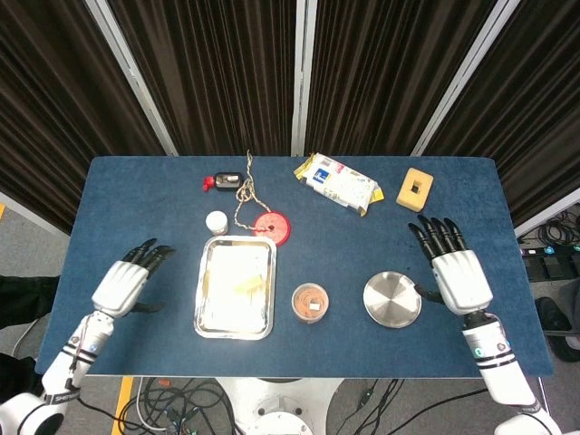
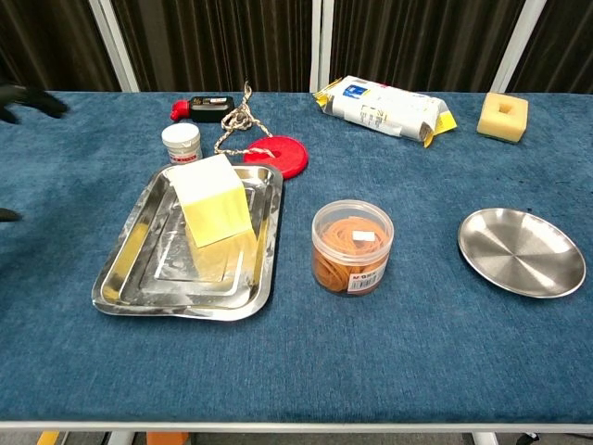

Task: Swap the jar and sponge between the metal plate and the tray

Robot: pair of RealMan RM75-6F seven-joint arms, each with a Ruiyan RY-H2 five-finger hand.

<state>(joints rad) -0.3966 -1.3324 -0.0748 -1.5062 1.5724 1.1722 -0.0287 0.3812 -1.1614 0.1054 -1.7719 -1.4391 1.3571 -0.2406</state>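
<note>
Shiny metal on matt blue cloth

The tray (image 2: 139, 269) and plate (image 2: 522, 251) are glossy polished metal; the jar (image 2: 351, 247) is clear plastic; the sponge (image 2: 215, 206) looks matt yellow foam; the table (image 2: 389, 362) wears napped cloth.
</note>
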